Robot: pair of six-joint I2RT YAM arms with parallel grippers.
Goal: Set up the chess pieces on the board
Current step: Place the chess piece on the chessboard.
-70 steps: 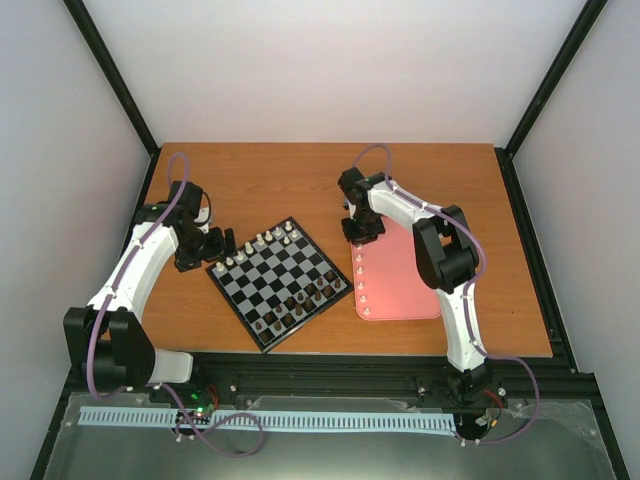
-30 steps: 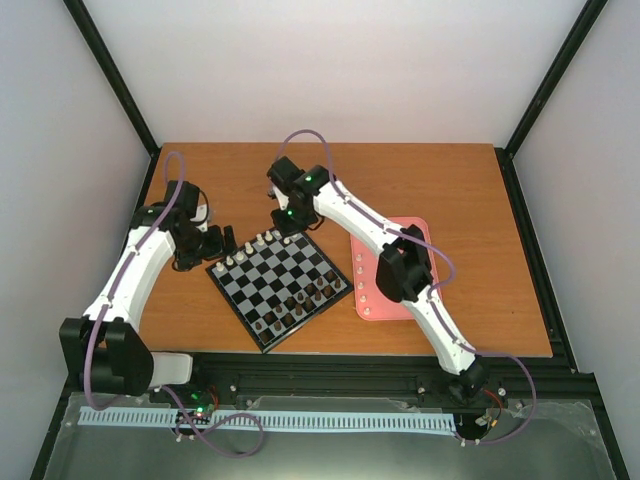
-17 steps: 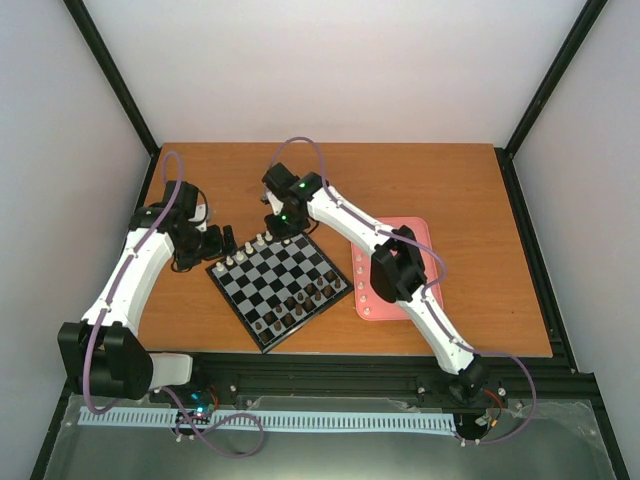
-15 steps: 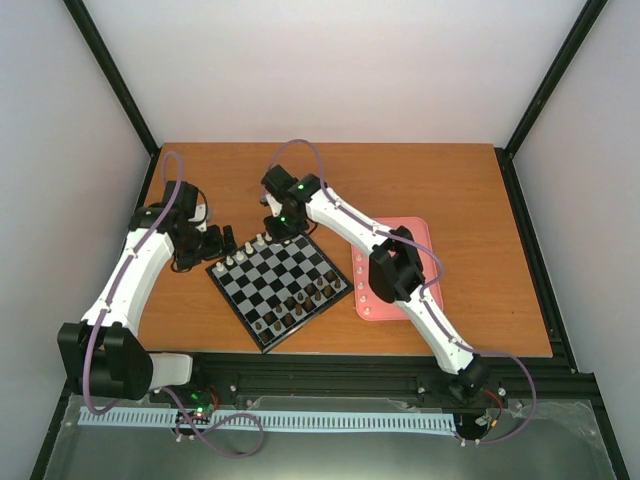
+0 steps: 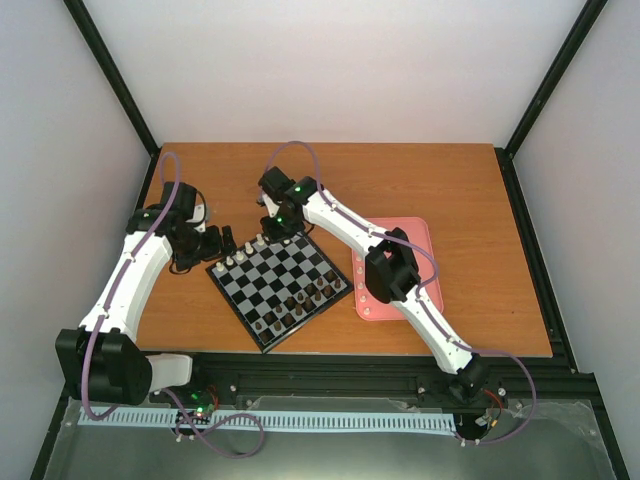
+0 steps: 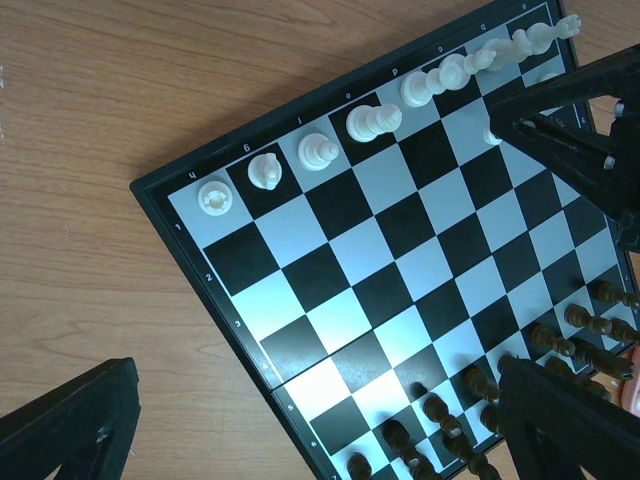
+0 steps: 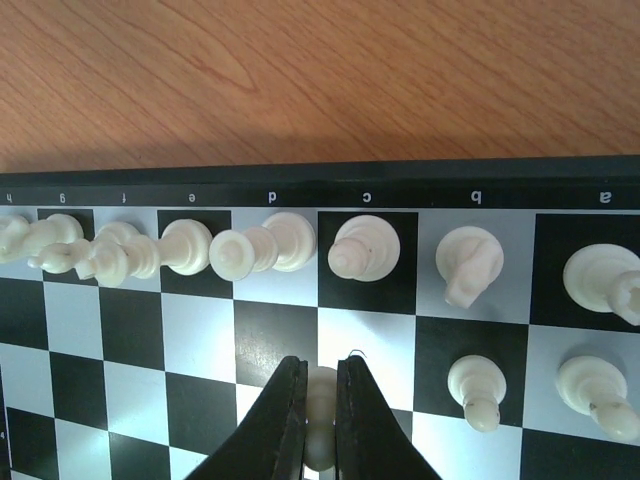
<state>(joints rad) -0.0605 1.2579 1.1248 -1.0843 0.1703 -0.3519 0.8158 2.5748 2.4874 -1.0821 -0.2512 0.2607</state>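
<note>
Pawn (image 7: 320, 440) sits pinched in outstretched right gripper (image 7: 322, 368) over board (image 7: 275, 330).

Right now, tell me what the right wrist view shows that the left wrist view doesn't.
Right wrist only: a clear look at the right tool shut on a cream pawn at the second row. Left wrist only: the dark brown pieces along the opposite edge and the open left tool. Both: the board and its back row of cream pieces.
</note>
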